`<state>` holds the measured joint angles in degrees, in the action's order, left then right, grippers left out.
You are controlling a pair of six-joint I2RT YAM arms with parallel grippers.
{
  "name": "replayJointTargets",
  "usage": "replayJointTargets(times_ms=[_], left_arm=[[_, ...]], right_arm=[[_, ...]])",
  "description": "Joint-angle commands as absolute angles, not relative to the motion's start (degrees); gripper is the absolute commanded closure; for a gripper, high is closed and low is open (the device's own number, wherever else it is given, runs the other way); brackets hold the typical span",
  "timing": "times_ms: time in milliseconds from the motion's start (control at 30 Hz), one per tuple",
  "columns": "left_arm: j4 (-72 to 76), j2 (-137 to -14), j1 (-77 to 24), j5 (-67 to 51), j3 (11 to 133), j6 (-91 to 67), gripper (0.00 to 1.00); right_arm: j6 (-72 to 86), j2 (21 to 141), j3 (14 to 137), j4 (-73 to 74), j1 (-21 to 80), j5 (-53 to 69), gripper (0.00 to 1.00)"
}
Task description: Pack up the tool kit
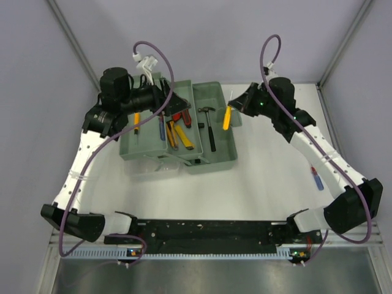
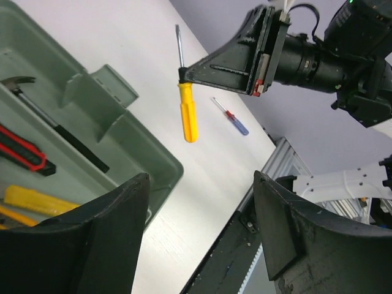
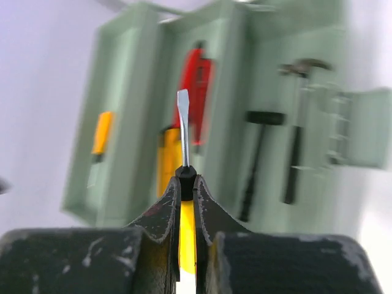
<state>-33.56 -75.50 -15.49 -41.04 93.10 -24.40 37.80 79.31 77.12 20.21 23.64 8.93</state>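
Note:
The green tool box (image 1: 215,164) lies open at the table's back left, with a hammer (image 1: 210,125), red-handled tools (image 1: 180,116) and yellow-handled tools (image 1: 184,138) in it. My right gripper (image 1: 236,105) is shut on a yellow-handled screwdriver (image 1: 226,117) and holds it above the box's right edge. In the right wrist view the jaws (image 3: 187,181) pinch its black collar, with the blade (image 3: 183,125) pointing at the box (image 3: 228,67). My left gripper (image 1: 164,98) is open and empty over the box's back; its wrist view (image 2: 201,177) also shows the held screwdriver (image 2: 188,115).
A small screwdriver with a red and blue handle (image 1: 316,179) lies on the table at the right, beside the right arm; it also shows in the left wrist view (image 2: 234,119). An orange-handled screwdriver (image 1: 136,122) lies in the box's left tray. A clear plastic piece (image 1: 150,168) sits at the box's near left corner.

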Motion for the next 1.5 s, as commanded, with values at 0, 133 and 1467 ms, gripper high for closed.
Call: replayJointTargets(times_ms=[0,133,1467], left_arm=[[-23.57,-75.06,-19.41,-43.59,89.22,-27.94,0.27],[-20.92,-75.76,-22.67,-43.42,87.10,-29.79,0.27],[-58.01,-81.29,-14.51,10.28,93.34,-16.70,0.98]], right_arm=[[44.81,75.15,74.72,-3.38,25.13,30.30,1.00],[48.69,75.23,74.53,-11.24,28.20,34.62,1.00],[43.41,66.10,55.91,29.18,0.99,-3.68,0.32]])
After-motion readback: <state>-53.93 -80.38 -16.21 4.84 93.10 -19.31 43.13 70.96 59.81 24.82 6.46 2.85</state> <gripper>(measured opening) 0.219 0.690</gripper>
